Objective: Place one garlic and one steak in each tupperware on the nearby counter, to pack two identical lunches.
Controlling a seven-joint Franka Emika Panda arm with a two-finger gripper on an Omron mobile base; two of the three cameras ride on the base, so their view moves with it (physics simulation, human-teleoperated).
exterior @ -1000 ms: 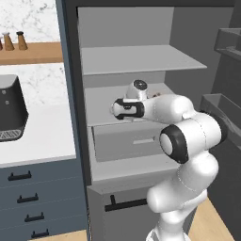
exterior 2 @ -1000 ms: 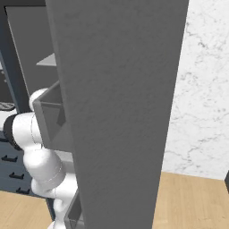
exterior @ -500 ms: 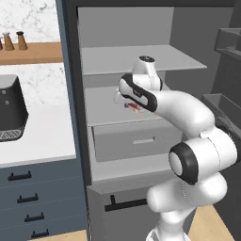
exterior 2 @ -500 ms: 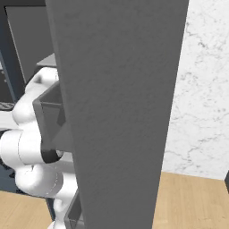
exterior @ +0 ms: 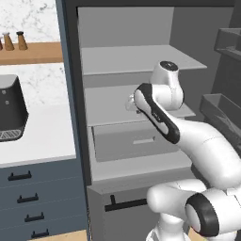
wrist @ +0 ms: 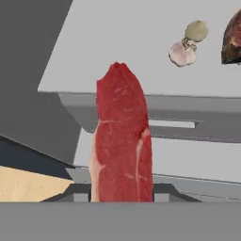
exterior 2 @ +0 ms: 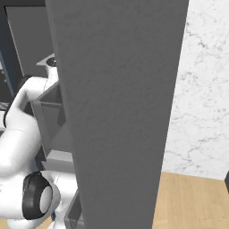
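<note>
A: Since the earlier frame the arm has been swung up and back from the fridge shelf (exterior: 136, 106), with the pincer (wrist: 121, 200) clamped on the red steak (wrist: 122, 141).

B: In the hand view, two garlic (wrist: 182, 53) bulbs and what is probably the brown steak (wrist: 232, 40) are seen lying on that shelf. The white counter (exterior: 37, 139) with the black coffee machine is seen from the left base.

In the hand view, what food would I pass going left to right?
Red steak → pale garlic → greenish garlic → brown steak at the right edge.
</note>
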